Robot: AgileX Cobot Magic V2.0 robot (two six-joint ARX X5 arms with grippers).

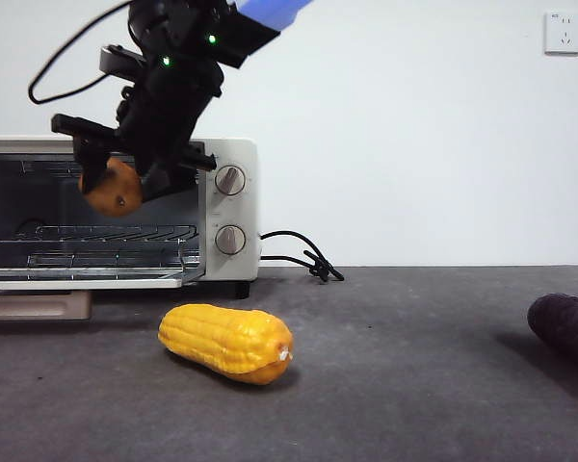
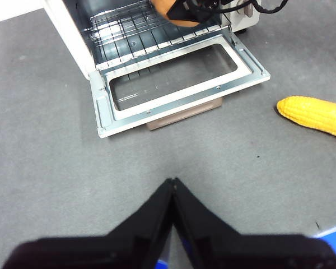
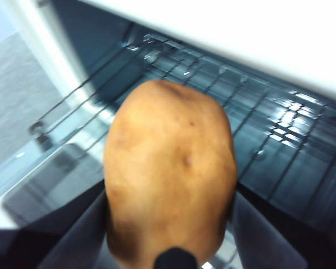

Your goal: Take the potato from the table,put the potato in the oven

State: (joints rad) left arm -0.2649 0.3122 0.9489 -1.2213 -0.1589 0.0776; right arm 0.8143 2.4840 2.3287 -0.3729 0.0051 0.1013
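We see the grey table (image 1: 433, 385) first, since it is the biggest thing here. At the back left of it sits the cream-white toaster oven (image 1: 233, 154). Its door (image 2: 179, 84) is folded down flat and open, and we can see the wire rack (image 1: 116, 234) inside. Its two round knobs (image 1: 230, 180) are on the right side, and a black cord (image 1: 303, 255) trails out beside it.

The right gripper (image 1: 111, 178) comes down from above and is at the open mouth of the oven. Its jaws are clamped on the potato (image 3: 171, 174), one on each side. The potato is up in the air, above the rack, not touching it.

The left gripper (image 2: 172, 182) hangs over the bare table in front of the oven door, and its jaws are pressed together with nothing in them.

The yellow corn cob (image 1: 226, 342) lies on the table in front of the oven. A dark purple vegetable (image 1: 566, 325) lies far over at the right edge.
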